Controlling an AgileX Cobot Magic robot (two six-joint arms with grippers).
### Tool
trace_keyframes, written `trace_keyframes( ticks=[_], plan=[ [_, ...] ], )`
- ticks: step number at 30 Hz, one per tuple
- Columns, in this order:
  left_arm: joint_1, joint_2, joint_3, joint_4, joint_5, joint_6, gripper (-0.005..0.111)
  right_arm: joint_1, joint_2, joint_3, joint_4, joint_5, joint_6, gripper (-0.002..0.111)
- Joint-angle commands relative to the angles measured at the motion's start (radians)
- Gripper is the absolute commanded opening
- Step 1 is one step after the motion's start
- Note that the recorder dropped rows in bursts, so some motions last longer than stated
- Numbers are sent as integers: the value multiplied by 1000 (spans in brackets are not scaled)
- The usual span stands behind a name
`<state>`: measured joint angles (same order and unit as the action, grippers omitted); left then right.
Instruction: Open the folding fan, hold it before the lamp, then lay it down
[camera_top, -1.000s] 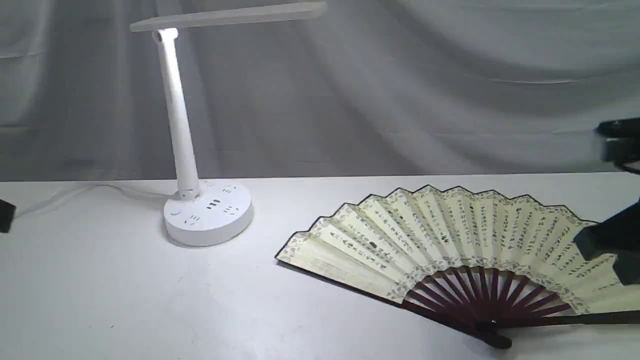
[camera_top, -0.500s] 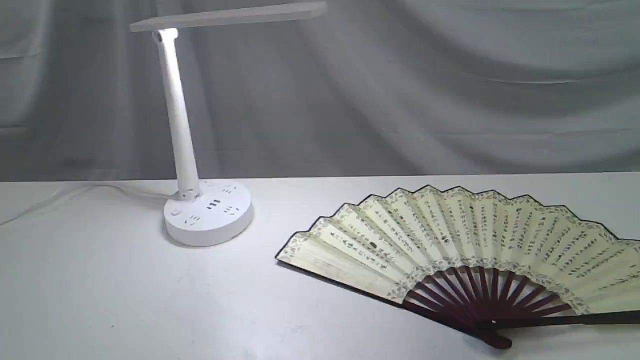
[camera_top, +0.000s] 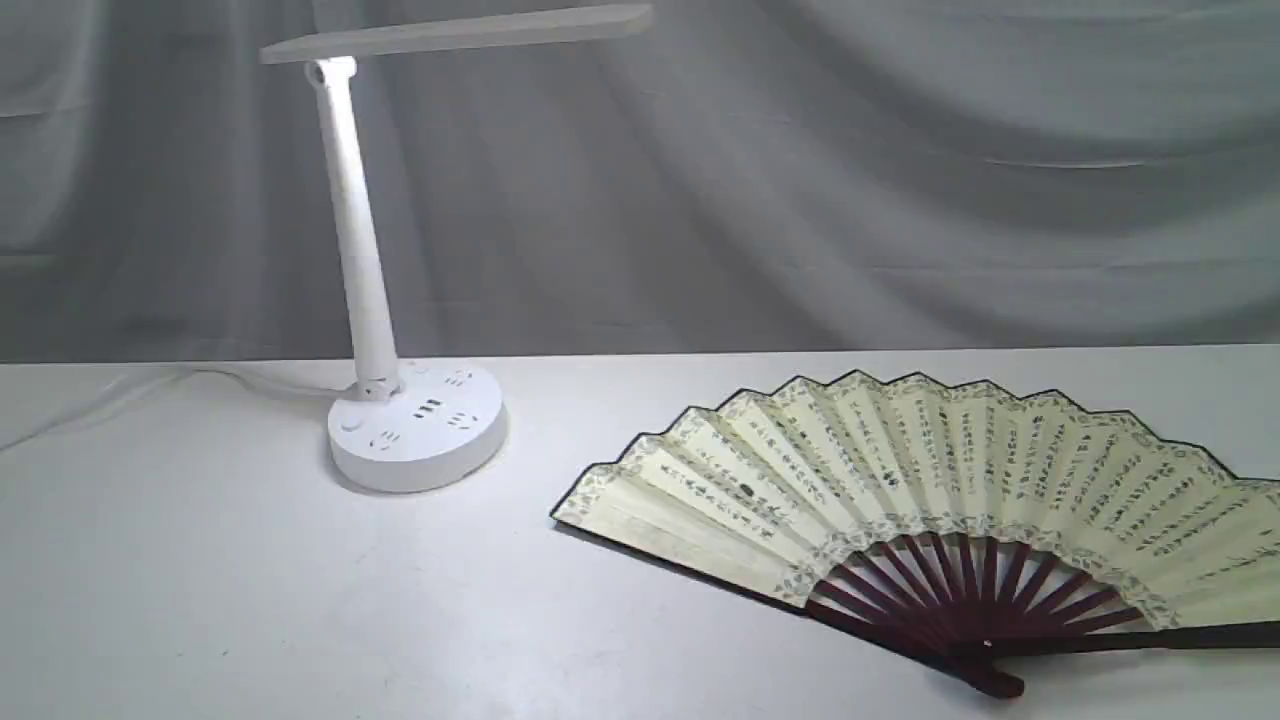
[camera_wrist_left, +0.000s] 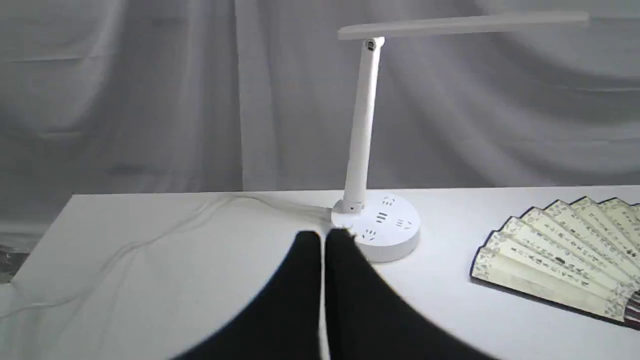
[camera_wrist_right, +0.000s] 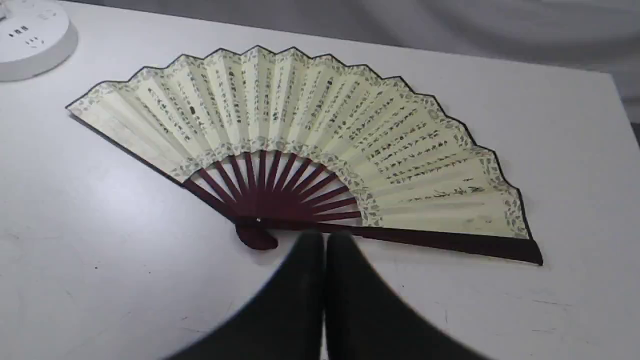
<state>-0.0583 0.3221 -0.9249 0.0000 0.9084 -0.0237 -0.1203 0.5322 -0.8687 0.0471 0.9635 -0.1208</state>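
Observation:
The folding fan (camera_top: 900, 490) lies fully spread and flat on the white table (camera_top: 250, 600), at the right of the exterior view, its maroon ribs meeting at a pivot near the front edge. It also fills the right wrist view as the fan (camera_wrist_right: 300, 145). The white lamp (camera_top: 400, 420) stands at the back left, head stretched out overhead. Neither arm shows in the exterior view. My left gripper (camera_wrist_left: 322, 235) is shut and empty, held back from the lamp's base (camera_wrist_left: 385, 225). My right gripper (camera_wrist_right: 324, 237) is shut and empty, hovering back from the fan's pivot.
A white cable (camera_top: 150, 385) runs from the lamp's base off to the left along the table's back. Grey draped cloth (camera_top: 800, 180) hangs behind the table. The table's right edge (camera_wrist_right: 622, 120) lies just beyond the fan.
One second ago dark gripper parts stood over the fan's right end and at the far left edge; both have withdrawn out of the exterior view. The fan stays put.

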Motion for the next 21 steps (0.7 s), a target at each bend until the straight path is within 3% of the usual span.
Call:
trace_keyframes(
  ticks=[1, 12, 16, 21],
  plan=[
    [1, -76, 5, -7, 41, 2, 0, 4, -93, 23, -17, 0, 3, 0],
    [1, -322, 5, -7, 141, -19, 0, 4, -411, 37, -18, 61, 20, 0],
    [1, -322, -8, -16, 266, -25, 0, 4, -517, 42, -18, 95, 25, 0],
    [1, -322, -6, 0, 257, -23, 0, 6, -532, 63, -19, 152, 25, 0]
  ],
)
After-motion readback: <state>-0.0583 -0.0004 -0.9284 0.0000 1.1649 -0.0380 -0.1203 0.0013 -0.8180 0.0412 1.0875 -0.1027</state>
